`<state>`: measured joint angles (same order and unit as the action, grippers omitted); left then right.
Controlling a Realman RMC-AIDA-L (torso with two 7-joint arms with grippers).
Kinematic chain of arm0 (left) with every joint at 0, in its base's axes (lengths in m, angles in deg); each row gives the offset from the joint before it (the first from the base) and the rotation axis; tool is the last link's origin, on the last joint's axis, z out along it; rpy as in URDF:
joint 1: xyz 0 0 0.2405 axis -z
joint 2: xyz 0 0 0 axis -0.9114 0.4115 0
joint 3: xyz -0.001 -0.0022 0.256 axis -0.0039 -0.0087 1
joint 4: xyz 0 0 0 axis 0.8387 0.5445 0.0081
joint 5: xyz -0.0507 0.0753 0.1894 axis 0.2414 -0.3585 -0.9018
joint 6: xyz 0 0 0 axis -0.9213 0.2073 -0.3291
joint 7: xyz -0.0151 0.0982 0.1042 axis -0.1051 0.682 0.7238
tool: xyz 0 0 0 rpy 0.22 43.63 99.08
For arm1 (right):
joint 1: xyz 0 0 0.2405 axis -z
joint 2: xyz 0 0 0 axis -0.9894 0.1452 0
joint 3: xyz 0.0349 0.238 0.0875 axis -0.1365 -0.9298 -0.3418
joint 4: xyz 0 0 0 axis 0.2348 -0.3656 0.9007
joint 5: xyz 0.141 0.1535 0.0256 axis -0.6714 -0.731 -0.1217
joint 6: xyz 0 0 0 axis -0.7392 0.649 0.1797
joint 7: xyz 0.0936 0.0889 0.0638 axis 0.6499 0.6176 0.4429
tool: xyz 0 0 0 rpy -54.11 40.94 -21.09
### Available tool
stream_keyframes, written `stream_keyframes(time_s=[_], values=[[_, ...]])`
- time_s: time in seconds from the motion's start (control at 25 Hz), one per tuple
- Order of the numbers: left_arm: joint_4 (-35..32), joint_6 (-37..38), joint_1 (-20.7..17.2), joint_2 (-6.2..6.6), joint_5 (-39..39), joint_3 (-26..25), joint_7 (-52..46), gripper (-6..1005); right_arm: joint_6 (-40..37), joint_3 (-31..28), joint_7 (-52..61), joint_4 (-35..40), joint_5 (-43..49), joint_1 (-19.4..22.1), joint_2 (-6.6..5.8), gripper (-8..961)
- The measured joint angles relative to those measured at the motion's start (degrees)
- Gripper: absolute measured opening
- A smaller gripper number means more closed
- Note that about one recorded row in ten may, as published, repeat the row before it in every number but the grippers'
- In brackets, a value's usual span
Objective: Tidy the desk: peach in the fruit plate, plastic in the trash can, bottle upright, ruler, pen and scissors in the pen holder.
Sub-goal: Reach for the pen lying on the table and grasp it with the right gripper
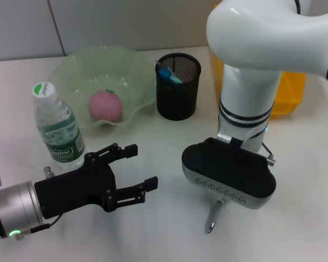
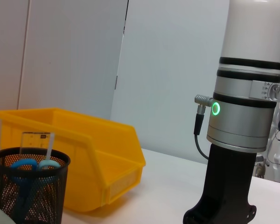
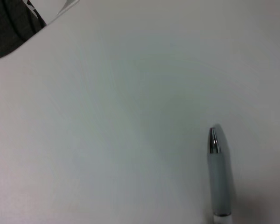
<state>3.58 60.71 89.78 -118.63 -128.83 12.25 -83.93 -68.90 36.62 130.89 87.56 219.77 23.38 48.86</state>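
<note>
We see the right gripper (image 1: 225, 188) at the pen, low over the table (image 1: 295, 229) — finger state we cannot tell. Left gripper (image 1: 135, 173) hovers released beside the upright bottle (image 1: 57, 129); peach (image 1: 105, 106) in fruit plate (image 1: 71, 68), scissors (image 2: 28, 166) in pen holder (image 1: 177, 101).

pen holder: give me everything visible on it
The pen holder is a black wire-mesh cylinder, open at the top, standing upright on the white table beside the green fruit plate, with the yellow bin behind it. Inside stand blue-handled scissors and a clear ruler, both poking above the rim. No pen is in it. Neither tool touches it.
</note>
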Motion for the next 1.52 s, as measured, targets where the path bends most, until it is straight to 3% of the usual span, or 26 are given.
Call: stream_keyframes(time_s=[1.52], values=[[0.0,0.09,-0.06,0.0,0.09,0.04,-0.33,860,1.46,1.05,0.06,0.53,-0.35,-0.16,-0.15,244]])
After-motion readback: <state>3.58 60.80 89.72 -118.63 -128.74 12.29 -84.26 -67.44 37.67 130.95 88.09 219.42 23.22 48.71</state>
